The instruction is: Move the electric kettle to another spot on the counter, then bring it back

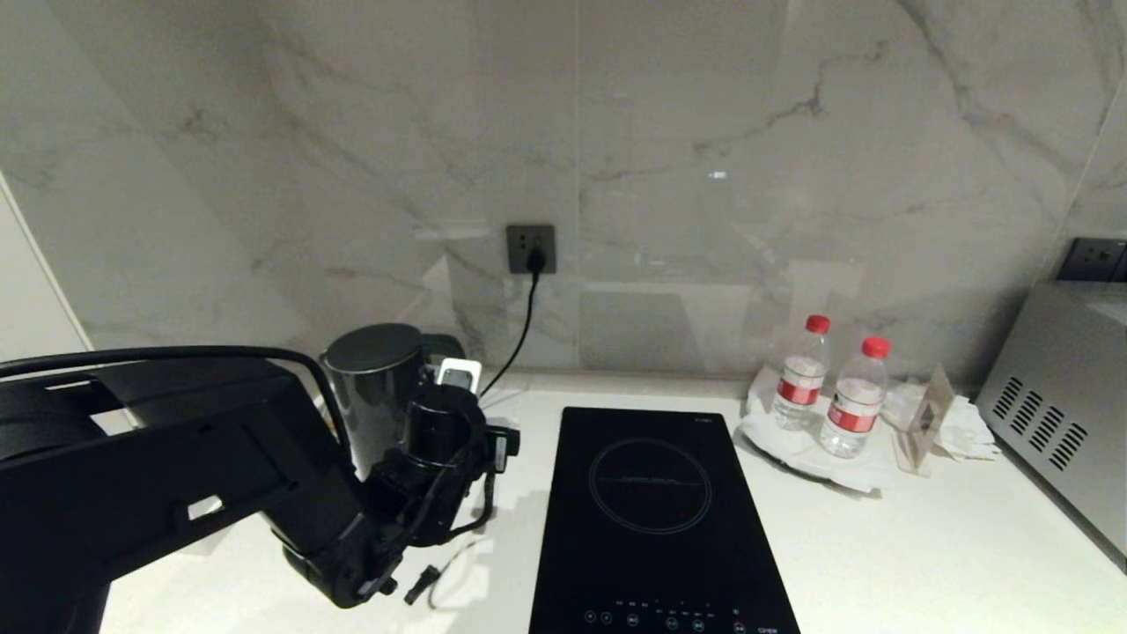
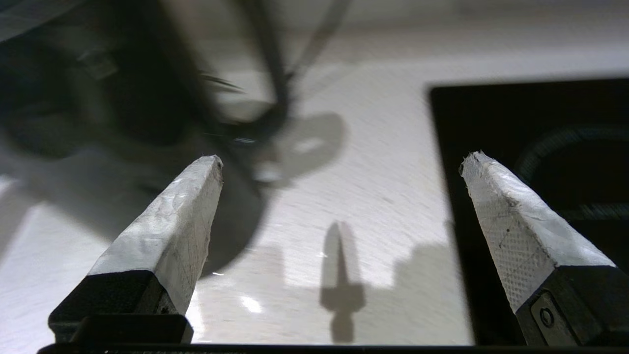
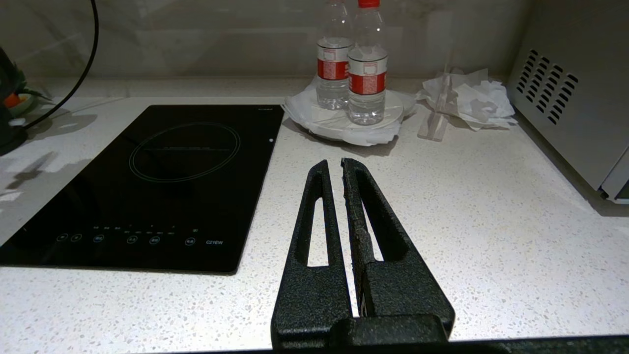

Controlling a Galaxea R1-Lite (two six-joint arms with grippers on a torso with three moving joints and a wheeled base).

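Hovering wide-open, empty: left gripper lower left of head frame | tall black electric kettle unheld on white speckled counter | progress: cannot tell | right gripper pinched shut, parked

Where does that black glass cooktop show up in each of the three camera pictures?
Head view: cooktop lies bottom centre, right of the kettle.
Left wrist view: its corner fills the right side.
Right wrist view: it spreads across the left half.
Shared landmark: its ring marking.
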